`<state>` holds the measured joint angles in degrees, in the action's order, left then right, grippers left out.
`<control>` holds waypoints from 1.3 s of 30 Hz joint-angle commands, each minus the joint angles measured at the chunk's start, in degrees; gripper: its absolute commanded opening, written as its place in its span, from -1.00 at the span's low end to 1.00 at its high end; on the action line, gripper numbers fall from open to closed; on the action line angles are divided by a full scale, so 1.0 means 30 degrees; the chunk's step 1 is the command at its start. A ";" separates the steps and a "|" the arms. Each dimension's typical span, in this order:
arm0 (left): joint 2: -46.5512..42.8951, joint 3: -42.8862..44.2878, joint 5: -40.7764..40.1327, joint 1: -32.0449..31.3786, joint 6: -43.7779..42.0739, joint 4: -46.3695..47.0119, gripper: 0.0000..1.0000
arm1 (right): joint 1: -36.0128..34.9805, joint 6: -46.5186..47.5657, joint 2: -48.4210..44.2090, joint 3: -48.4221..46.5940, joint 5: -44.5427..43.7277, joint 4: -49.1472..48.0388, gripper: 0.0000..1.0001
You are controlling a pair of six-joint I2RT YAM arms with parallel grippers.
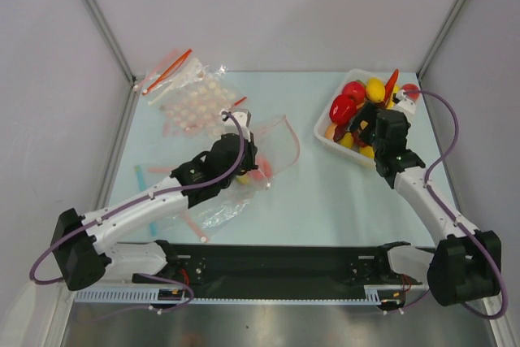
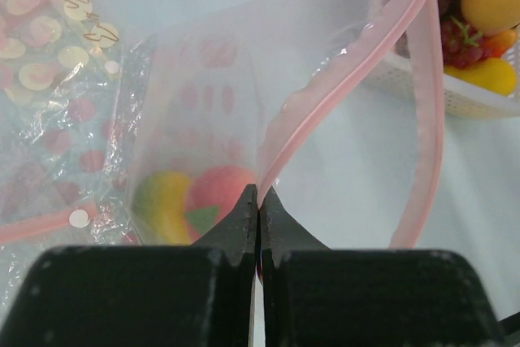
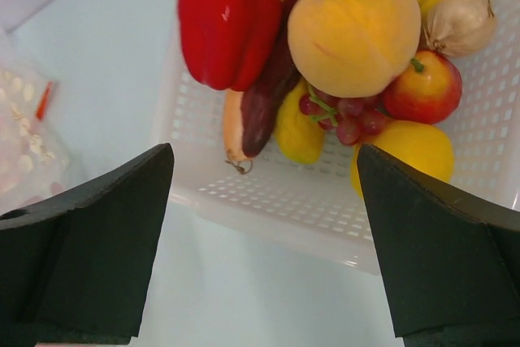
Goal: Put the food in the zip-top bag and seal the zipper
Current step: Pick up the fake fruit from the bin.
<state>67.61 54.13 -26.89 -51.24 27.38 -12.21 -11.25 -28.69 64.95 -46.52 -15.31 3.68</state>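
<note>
Left gripper (image 2: 258,215): fingers pinched shut on the zipper (image 2: 345,71) of the bag (image 2: 195,95); mouth gapes open ahead of the tips. Inside the bag, just left of the fingers: pink peach (image 2: 223,193) and mango (image 2: 158,197).

Right gripper (image 3: 260,258): fingers spread wide, hovering at the near wall of the tray (image 3: 268,201). Ahead of the tips in the tray: pepper (image 3: 227,26), eggplant (image 3: 264,103), orange peach (image 3: 357,30).

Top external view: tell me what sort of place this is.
Probably a robot lab cell, not a kitchen: bare walls and metal frame struts enclose a table, left arm and right arm are bolted at its near edge, and the tray holds toy food.
</note>
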 commanded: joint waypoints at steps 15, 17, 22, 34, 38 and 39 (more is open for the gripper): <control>0.0518 0.0941 -0.0001 0.0060 -0.0248 -0.0091 -0.99 | 0.0291 0.2004 0.3397 0.0714 -0.4154 -0.4155 1.00; 0.0577 0.0970 0.0175 0.0060 -0.0248 -0.0120 -0.99 | 0.0262 0.2120 0.4302 0.0276 -0.4242 -0.4274 0.99; 0.0519 0.1029 0.0322 0.0060 -0.0219 -0.0120 -0.99 | 0.0291 0.2442 0.6326 -0.1014 -0.5295 -0.4274 0.99; 0.0020 0.0824 0.0352 0.0060 -0.0219 -0.0033 -0.99 | 0.0233 0.3057 0.8674 -0.2686 -0.8637 -0.4977 0.96; 0.0167 0.0941 0.0381 0.0060 -0.0248 -0.0091 -1.00 | 0.0233 0.4083 0.7913 -0.2685 -0.6129 -0.5185 -0.09; 0.0167 0.0970 0.0410 0.0060 -0.0248 -0.0120 -0.99 | 0.0233 0.3997 0.7679 -0.2744 -0.5711 -0.5038 -0.19</control>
<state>69.32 54.78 -26.20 -51.24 27.33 -13.43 -10.50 -18.13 90.59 -52.49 -35.59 -8.88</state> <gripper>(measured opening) 0.009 0.552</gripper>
